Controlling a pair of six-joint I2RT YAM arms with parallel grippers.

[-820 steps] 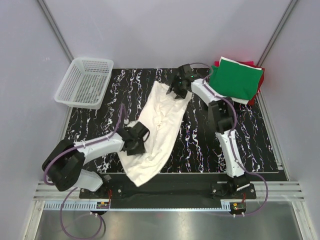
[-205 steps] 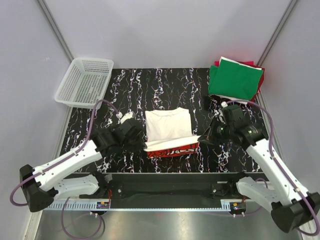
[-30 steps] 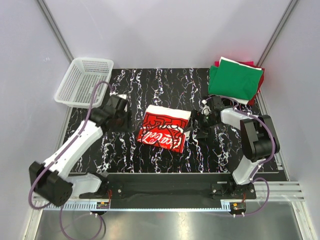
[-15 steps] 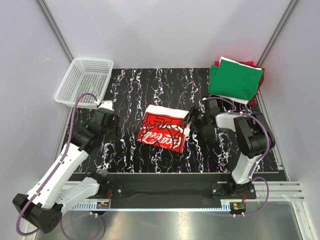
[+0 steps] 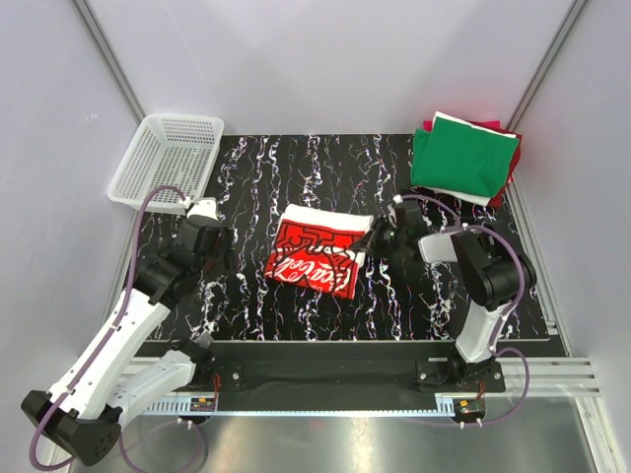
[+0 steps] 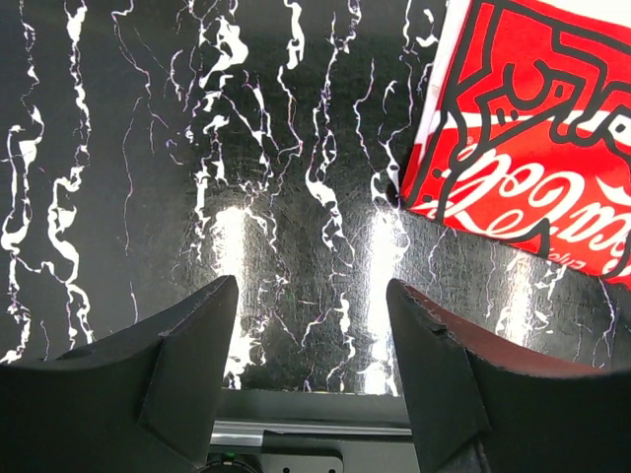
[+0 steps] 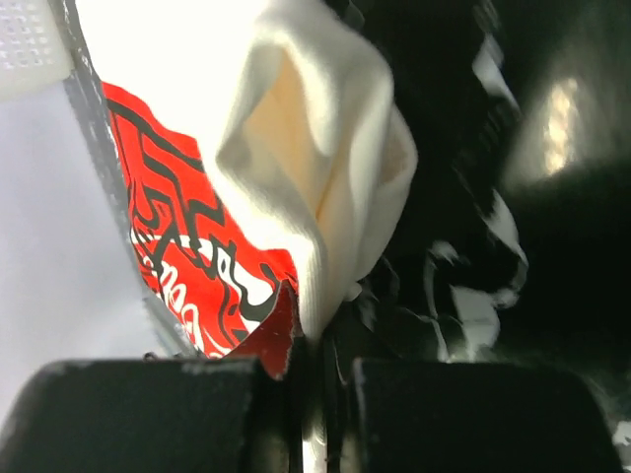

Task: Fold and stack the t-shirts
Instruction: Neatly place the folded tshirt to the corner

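Meanwhile, right jaws tight on the printed t-shirt (image 5: 315,258), left jaws apart and empty, basket (image 5: 170,156) well aside.

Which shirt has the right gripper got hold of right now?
The cream shirt with the red print, mid-table; the right gripper pinches its right edge. The green shirt lies apart in the far right corner.

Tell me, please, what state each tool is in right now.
Left tool: open, holding nothing.
Right tool: closed on an edge of the folded t-shirt.
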